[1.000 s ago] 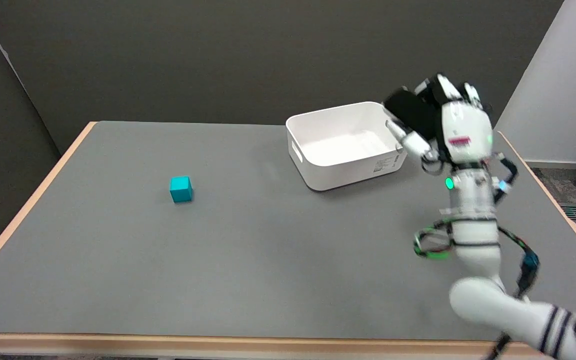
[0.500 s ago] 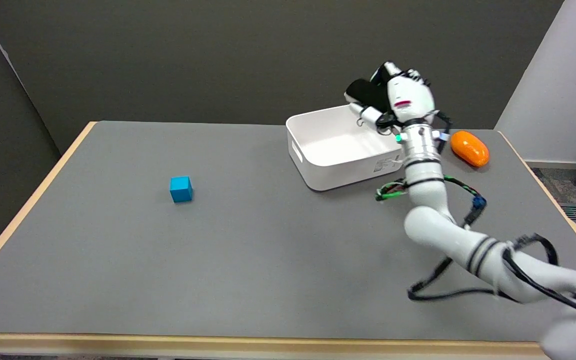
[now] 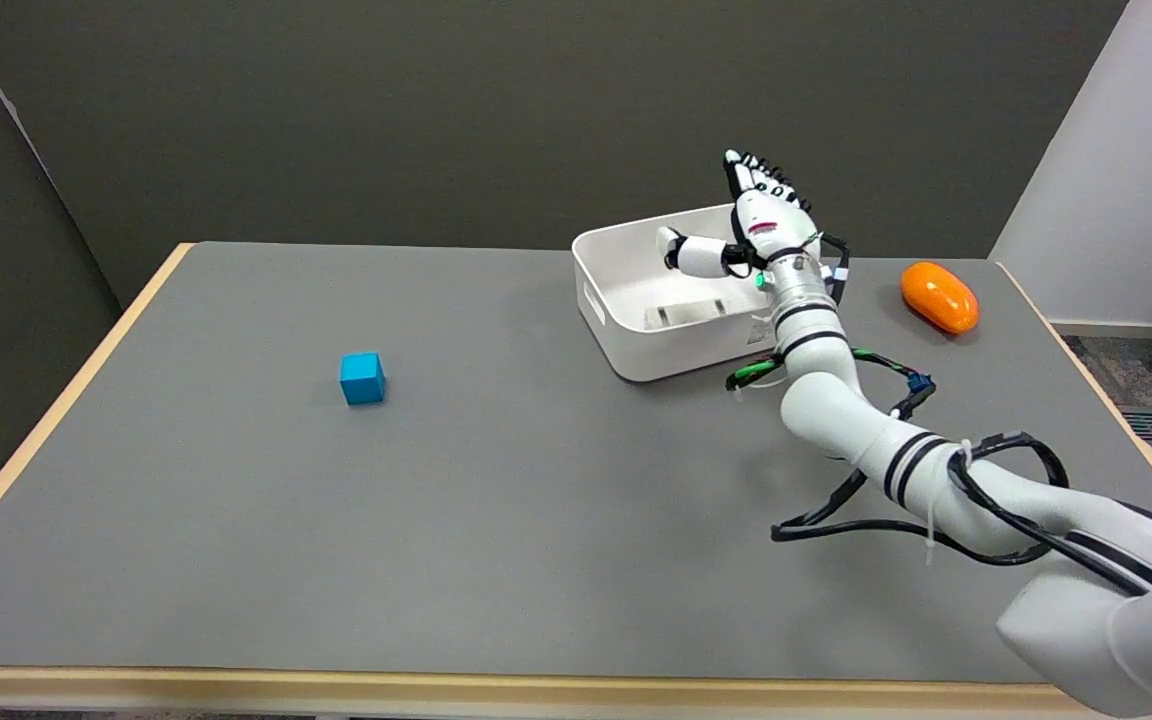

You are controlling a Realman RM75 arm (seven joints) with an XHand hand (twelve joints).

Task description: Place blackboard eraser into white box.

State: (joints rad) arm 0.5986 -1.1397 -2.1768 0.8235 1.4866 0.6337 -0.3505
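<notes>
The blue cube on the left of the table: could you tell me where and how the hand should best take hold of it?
Grip the blue cube across two opposite upright faces, coming straight down from above. It rests flat on the table with bare surface on every side, so the fingers can drop past either pair of faces. The right hand is open above the white box.

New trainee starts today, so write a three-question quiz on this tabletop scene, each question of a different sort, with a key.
1. True or false: the right robot hand is holding the blackboard eraser.
2. Multiple choice: what lies on the table right of the white box? A) the blue cube B) the orange object C) a green bottle
3. Fill in: the eraser lies ____ the white box.

Key
1. False: the hand is over the box with fingers spread, holding nothing.
2. B: the orange object lies to the right; the blue cube sits far left.
3. Inside, on its floor by the near wall.
</notes>
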